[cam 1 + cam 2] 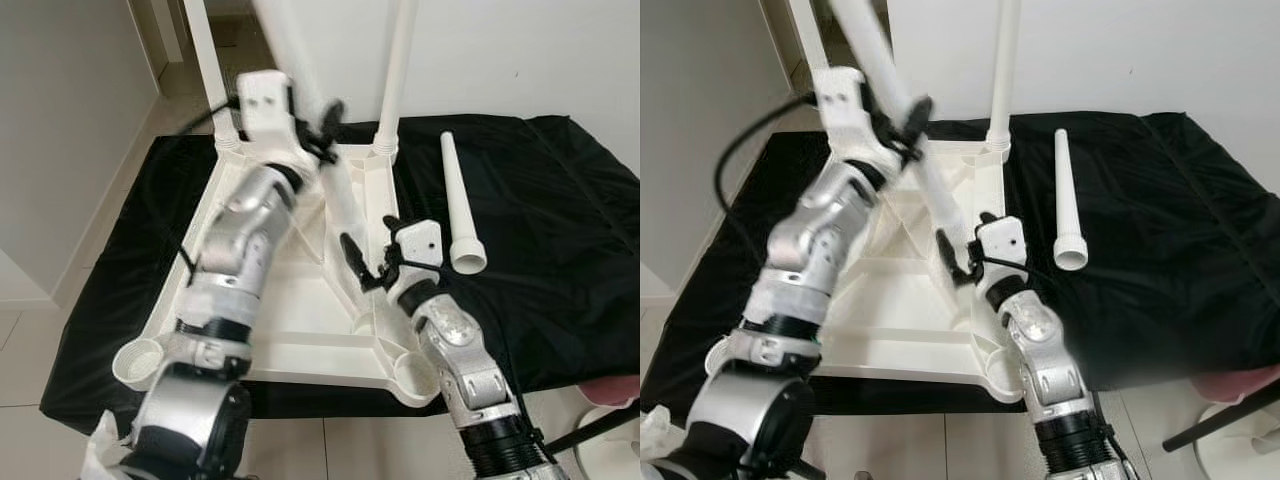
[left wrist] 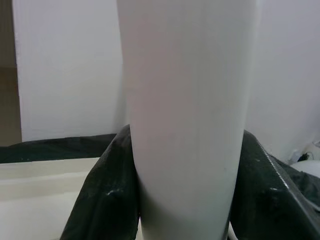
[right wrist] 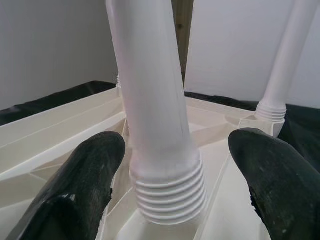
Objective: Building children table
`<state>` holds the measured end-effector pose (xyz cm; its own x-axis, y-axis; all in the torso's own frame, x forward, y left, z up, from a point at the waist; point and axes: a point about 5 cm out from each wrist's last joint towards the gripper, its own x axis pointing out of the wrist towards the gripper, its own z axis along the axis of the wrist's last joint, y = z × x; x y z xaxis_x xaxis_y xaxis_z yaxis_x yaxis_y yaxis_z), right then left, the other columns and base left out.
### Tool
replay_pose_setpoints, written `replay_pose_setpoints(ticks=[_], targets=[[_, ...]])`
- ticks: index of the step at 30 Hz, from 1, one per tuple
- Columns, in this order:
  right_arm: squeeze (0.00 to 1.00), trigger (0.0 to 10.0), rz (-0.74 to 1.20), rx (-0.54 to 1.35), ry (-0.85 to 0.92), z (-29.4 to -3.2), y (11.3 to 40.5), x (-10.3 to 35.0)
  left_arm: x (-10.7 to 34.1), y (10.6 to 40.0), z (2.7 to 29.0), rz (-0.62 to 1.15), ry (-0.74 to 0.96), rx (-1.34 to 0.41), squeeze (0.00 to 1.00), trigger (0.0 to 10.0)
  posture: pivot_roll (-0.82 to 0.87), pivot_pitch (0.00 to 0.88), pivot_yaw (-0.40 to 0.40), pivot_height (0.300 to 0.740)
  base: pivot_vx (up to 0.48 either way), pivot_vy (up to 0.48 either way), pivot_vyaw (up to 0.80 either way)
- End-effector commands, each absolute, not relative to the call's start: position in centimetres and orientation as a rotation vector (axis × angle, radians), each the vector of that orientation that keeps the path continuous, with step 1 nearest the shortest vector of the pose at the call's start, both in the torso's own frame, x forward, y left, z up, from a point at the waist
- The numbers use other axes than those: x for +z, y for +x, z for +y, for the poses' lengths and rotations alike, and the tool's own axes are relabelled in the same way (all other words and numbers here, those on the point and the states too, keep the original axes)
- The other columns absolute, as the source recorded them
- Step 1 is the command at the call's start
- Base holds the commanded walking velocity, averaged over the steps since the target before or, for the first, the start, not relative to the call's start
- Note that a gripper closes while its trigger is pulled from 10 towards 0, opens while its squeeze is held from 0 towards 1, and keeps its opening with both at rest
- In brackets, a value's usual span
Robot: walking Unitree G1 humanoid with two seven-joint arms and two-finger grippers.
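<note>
Left gripper (image 1: pixel 325 125), upper centre of the frame, is closed around a tilted white table leg (image 1: pixel 335 185). Right gripper (image 1: pixel 368 255) at centre is wide open, its fingers (image 3: pixel 82 185) on both sides of the leg's threaded end. The upturned white tabletop (image 1: pixel 290 330) lies on black cloth (image 1: pixel 560 230); a loose leg (image 1: pixel 460 205) lies at right.

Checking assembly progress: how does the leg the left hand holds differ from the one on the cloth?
The held leg stands tilted over the tabletop, clamped by the left hand; the loose leg lies flat on the black cloth, untouched. The held leg's threaded end points down; the loose leg's faces the robot. Both are white and tapered.
</note>
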<state>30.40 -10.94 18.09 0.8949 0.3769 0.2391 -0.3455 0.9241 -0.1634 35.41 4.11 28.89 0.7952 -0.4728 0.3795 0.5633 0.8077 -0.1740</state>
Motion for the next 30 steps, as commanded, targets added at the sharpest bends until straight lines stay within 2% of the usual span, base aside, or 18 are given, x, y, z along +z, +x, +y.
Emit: replay_pose_setpoints(ticks=[1,12,30], targets=[[0.00,10.0,-0.244,0.374,-0.142,-11.1,30.8,17.8,29.3,34.8,3.8,-0.363,-0.260,-0.576,0.00,10.0,-0.08,0.000,0.040,0.740,0.000,0.000,0.00],[0.00,10.0,-0.200,0.340,-0.233,-11.4,32.6,17.8,28.8,33.4,1.9,-0.360,-0.212,-0.631,0.00,10.0,-0.08,0.000,0.039,0.740,0.000,0.000,0.00],[0.00,10.0,-0.211,0.372,-0.296,-10.6,34.4,18.8,28.6,32.7,0.8,-0.355,-0.183,-0.661,0.00,10.0,-0.06,0.000,0.038,0.740,0.000,0.000,0.00]])
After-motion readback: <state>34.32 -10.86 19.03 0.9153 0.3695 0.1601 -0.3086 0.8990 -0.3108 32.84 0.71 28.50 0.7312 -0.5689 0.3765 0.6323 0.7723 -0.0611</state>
